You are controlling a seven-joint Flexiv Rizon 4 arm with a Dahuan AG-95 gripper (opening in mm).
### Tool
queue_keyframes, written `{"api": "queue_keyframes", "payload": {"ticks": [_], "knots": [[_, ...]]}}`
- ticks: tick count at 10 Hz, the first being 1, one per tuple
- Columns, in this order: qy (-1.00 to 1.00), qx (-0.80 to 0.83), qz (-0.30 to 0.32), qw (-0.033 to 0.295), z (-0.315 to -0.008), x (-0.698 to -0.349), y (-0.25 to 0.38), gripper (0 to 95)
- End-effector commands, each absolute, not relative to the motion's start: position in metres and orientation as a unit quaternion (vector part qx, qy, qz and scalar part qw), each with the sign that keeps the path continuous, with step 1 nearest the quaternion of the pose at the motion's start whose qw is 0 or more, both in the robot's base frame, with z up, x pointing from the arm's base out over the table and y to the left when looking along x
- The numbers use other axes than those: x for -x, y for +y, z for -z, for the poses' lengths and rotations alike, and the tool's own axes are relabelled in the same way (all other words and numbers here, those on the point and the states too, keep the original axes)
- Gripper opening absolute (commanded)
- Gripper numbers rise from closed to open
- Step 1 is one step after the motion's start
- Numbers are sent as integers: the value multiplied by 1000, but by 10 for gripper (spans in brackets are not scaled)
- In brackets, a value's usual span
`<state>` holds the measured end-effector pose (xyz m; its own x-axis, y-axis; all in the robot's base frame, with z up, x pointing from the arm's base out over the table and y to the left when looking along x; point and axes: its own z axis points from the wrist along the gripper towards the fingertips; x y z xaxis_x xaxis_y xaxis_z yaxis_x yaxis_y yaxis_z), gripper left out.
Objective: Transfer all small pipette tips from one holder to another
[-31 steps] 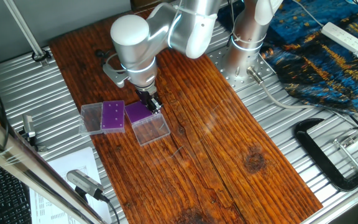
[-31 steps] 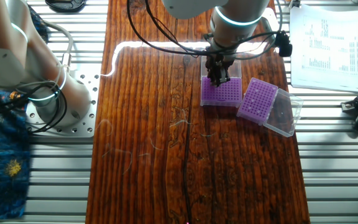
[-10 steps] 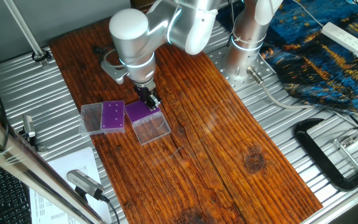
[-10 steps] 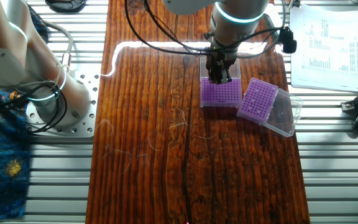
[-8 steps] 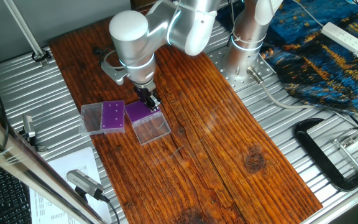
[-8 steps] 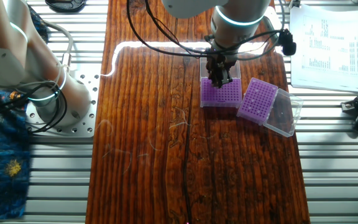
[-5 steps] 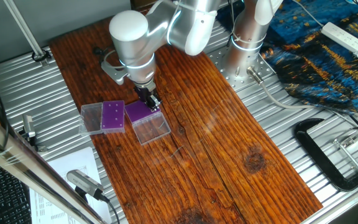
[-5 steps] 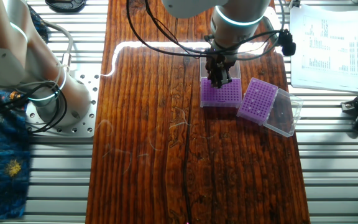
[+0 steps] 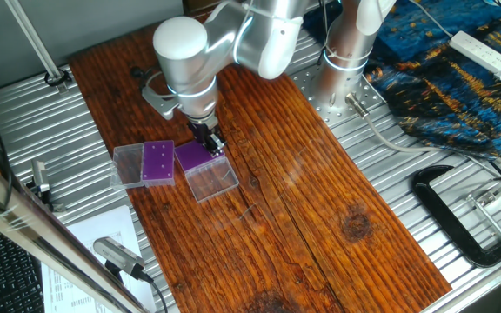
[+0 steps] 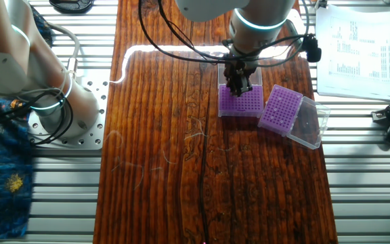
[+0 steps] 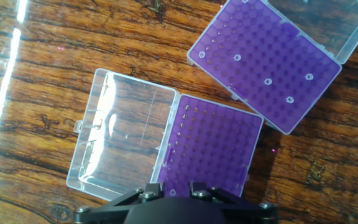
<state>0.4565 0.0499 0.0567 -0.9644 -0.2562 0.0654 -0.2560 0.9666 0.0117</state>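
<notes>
The one holder (image 11: 253, 93), the wider light-purple rack, lies at the upper right of the hand view, with several small pipette tips (image 11: 268, 81) standing in it as pale rings and its clear lid (image 11: 328, 25) open beyond. The other, darker, narrower rack (image 11: 216, 149) lies below it, its clear lid (image 11: 120, 137) open to the left. My gripper (image 11: 171, 194) is low over that dark rack's near corner, with the jaws close together around one pale tip. In the fixed views my gripper (image 9: 209, 142) (image 10: 238, 87) stands on the dark rack (image 9: 194, 156) (image 10: 246, 102), beside the light rack (image 9: 157, 163) (image 10: 279, 108).
Both racks sit on a wooden board (image 9: 320, 217) over a slatted metal table. The arm's base (image 9: 346, 52) stands at the back, with blue cloth (image 9: 459, 69) and a power strip (image 9: 481, 50) beyond. A black clamp (image 9: 459, 217) lies at the right. Papers (image 10: 354, 47) lie beside the board.
About three seconds ago my gripper shifted slightly across the dark rack. Over the last second nothing has visibly moved.
</notes>
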Motion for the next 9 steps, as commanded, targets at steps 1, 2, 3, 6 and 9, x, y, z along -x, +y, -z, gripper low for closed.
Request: {"api": "queue_keyframes", "payload": {"ticks": [1, 2, 3, 6, 9], "knots": [[-991, -129, 1, 33, -56, -456, 50, 190], [-991, -129, 1, 33, -56, -456, 50, 190], [-991, -128, 1, 33, -55, -456, 50, 190], [-991, -127, 1, 32, -53, -456, 50, 190], [-991, -128, 1, 31, -52, -456, 50, 0]]}}
